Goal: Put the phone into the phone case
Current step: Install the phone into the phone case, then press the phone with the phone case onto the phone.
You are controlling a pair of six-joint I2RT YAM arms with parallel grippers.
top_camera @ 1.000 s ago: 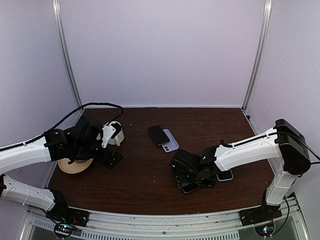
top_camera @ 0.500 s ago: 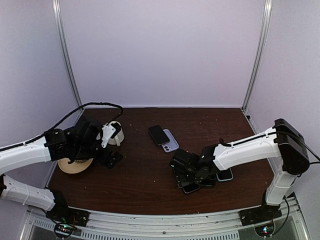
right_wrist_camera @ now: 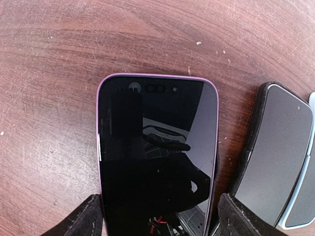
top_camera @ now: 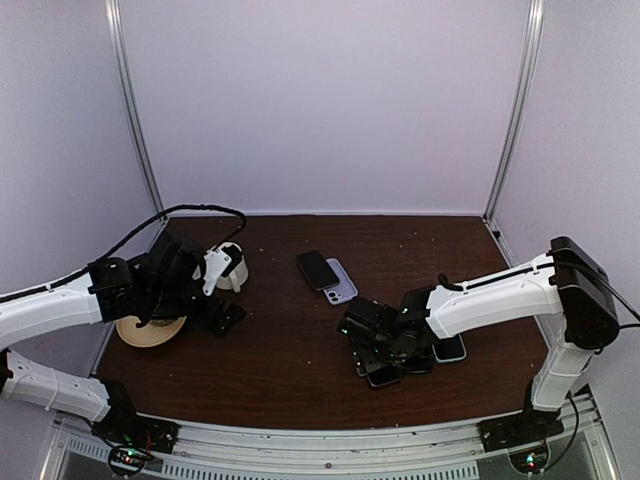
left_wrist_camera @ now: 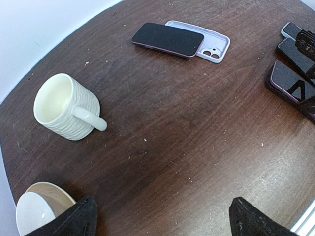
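So far we judge the task well under way: the right gripper (right_wrist_camera: 158, 216) holds a purple-edged phone (right_wrist_camera: 157, 147) by its sides, over a black case, while the left gripper (left_wrist_camera: 162, 221) hangs open and idle near the mug (left_wrist_camera: 64, 106).

We see a white ribbed mug (left_wrist_camera: 66, 106) upright on the brown table (left_wrist_camera: 162, 162). Near it sits a bowl (left_wrist_camera: 37, 211) at the table edge.
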